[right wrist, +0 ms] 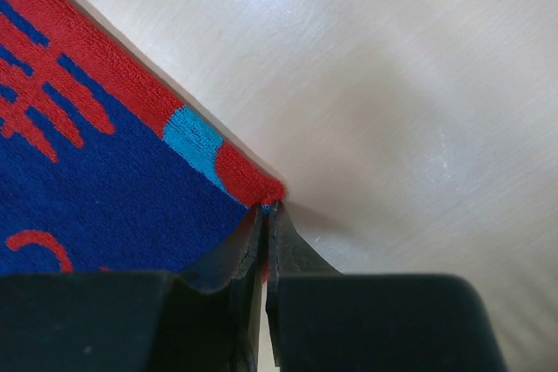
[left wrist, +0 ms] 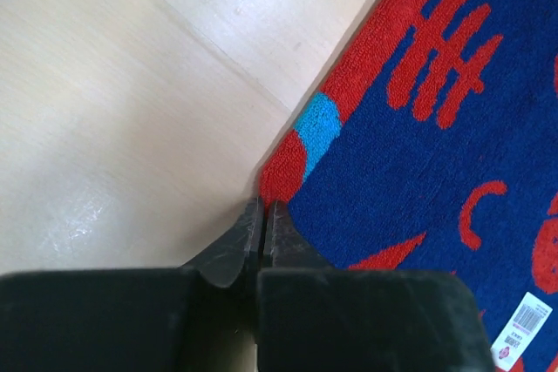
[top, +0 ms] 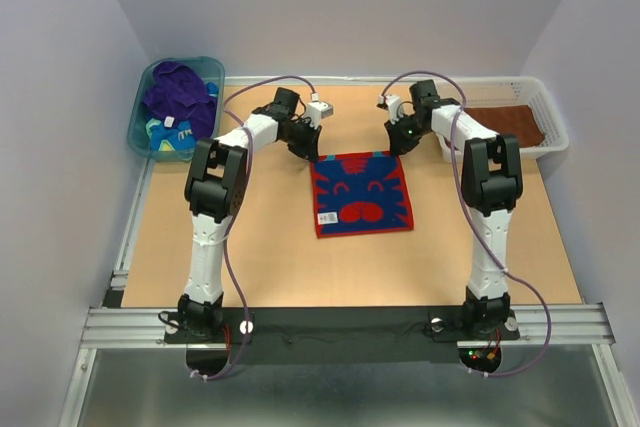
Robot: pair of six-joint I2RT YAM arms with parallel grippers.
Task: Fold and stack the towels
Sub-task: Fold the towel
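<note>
Both left gripper (left wrist: 263,215) and right gripper (right wrist: 266,215) pinch corners of the red-and-blue towel (top: 361,193); teal tub (top: 140,119), white basket (top: 553,119) stand apart.

A small white label (left wrist: 523,330) sits on the red and blue towel (left wrist: 418,154), at the towel corner nearest the near and left edges of the surface (top: 260,247). It carries a black barcode and a round red mark. Its printed lettering is too small to read.
</note>
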